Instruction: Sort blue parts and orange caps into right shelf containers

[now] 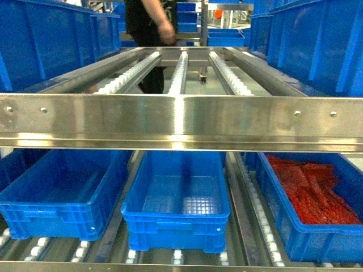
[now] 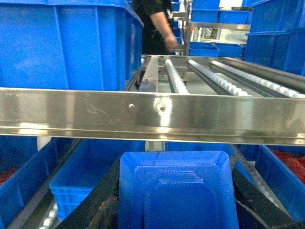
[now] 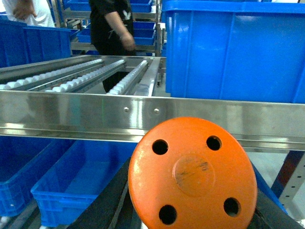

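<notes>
In the left wrist view a blue part (image 2: 178, 191), a shallow square moulded piece, sits between my left gripper's (image 2: 177, 202) black fingers (image 2: 97, 205), which are shut on it. My right gripper (image 3: 191, 202) is shut on a round orange cap (image 3: 193, 174) with several holes. Both are held just in front of the shelf's steel front lip (image 1: 181, 122). Neither gripper shows in the head view. Under the lip stand three blue containers: an empty left one (image 1: 62, 192), an empty middle one (image 1: 178, 198), and a right one (image 1: 334, 241) filled with red-orange pieces (image 1: 312, 187).
The upper shelf level has white roller rails (image 1: 178, 73) with big blue crates at its left (image 1: 45, 39) and right (image 1: 317, 39). A person in black (image 1: 147, 22) stands behind the rack. A large blue crate (image 3: 233, 50) rises beyond the lip in the right wrist view.
</notes>
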Motion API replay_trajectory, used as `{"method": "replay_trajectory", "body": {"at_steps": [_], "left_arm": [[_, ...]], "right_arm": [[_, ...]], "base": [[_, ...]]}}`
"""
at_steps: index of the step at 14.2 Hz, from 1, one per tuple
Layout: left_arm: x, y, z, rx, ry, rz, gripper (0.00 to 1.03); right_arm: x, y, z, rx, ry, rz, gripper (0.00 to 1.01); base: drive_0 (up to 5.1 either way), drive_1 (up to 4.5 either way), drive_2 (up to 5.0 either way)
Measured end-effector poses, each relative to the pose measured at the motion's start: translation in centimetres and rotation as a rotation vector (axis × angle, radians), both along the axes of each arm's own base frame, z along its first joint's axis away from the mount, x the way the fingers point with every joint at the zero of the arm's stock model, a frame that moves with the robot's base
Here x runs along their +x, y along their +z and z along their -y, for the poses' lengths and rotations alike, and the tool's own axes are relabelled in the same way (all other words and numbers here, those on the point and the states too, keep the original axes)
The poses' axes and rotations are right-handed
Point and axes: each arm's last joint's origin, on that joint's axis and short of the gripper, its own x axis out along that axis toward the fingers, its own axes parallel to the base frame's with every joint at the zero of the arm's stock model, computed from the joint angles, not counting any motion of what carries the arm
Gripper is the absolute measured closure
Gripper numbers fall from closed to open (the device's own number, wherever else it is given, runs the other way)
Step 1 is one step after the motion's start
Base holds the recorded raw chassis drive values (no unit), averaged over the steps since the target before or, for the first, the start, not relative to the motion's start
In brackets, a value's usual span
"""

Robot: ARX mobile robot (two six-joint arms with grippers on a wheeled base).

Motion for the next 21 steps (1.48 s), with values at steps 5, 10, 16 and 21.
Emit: {"method": "replay_trajectory", "body": {"at_steps": [5,10,16,21], "left_arm": [[0.00,0.00,0.00,0.000,0.000,0.000,0.59],[0.00,0.00,0.00,0.000,0.000,0.000,0.59],[0.00,-0.01,0.00,0.000,0.001,-0.001,0.59],[0.00,0.00,0.00,0.000,0.001,0.000,0.59]], "right_arm": [[0.00,0.00,0.00,0.000,0.000,0.000,0.57],[0.00,0.01,0.00,0.000,0.000,0.001,0.57],[0.00,0.00,-0.01,0.000,0.003,0.000,0.57],[0.00,0.00,-0.01,0.000,0.003,0.000,0.57]], "base": [[-5.0,2.46,2.5],[-4.9,2.53,2.5],[-1.7,0.79,0.8],[0.0,0.00,0.0]]}}
